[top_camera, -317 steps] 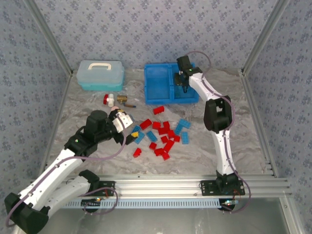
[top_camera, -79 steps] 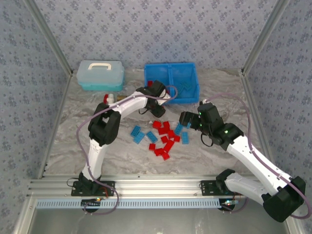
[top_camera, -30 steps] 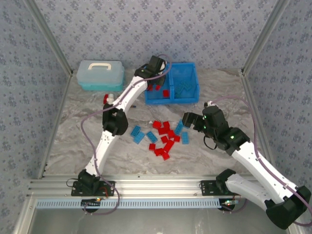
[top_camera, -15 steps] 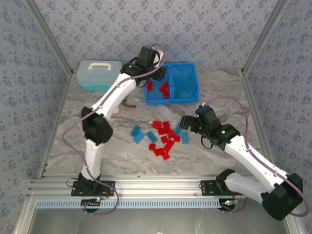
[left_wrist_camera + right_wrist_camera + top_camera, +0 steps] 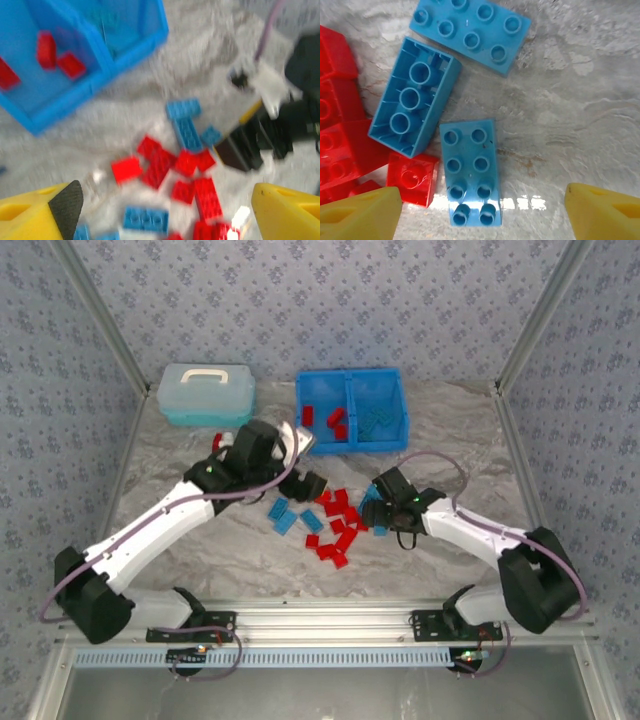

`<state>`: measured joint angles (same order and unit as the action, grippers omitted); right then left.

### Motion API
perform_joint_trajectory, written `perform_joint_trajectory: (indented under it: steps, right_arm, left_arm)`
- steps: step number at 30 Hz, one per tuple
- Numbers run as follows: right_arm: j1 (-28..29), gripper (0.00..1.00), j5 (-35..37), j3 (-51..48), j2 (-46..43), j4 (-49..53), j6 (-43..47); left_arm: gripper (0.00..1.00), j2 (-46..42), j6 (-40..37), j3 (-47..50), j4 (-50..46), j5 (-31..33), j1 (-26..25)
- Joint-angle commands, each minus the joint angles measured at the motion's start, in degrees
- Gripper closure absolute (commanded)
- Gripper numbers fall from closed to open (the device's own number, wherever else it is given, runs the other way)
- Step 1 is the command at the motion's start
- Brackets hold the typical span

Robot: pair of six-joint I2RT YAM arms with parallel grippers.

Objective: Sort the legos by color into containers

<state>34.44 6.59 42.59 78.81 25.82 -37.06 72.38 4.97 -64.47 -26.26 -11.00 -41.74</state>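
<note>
Legos [image 5: 335,520] lie mixed on the tabletop [image 5: 450,440] near the blue bin [image 5: 350,448], so the right pincer [image 5: 481,210] spreads wide astride one blue brick [image 5: 470,167], likely to lift it, while the left pincer [image 5: 160,210] hangs wide and empty above.

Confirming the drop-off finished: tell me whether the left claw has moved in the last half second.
Yes. The left claw pulled back from over the bright blue rectangular plastic bin to its near side.
</note>
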Motion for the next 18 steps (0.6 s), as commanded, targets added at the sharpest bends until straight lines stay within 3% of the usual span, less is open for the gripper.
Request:
perform_joint_trajectory:
  steps: [1,9,12,18]
  right_arm:
    - [0.72,0.22,0.61,1.66,3.41,-0.75,0.5]
    - [1.51,0.45,2.13,1.57,8.91,-1.44,0.56]
    - [1.93,0.59,3.48,1.62,9.79,-1.12,0.53]
    - [2.91,0.68,7.22,4.97,1.75,3.88,0.0]
  left_arm:
    - [0.09,-4.35,1.27,4.21,-1.1,-0.68,-0.18]
    - [0.06,-8.14,-5.52,-1.29,-13.84,-0.31,-0.17]
    - [0.05,-7.46,-9.3,-3.61,-16.51,1.8,-0.17]
    - [0.03,-7.21,-12.2,-0.02,-12.95,4.31,-0.11]
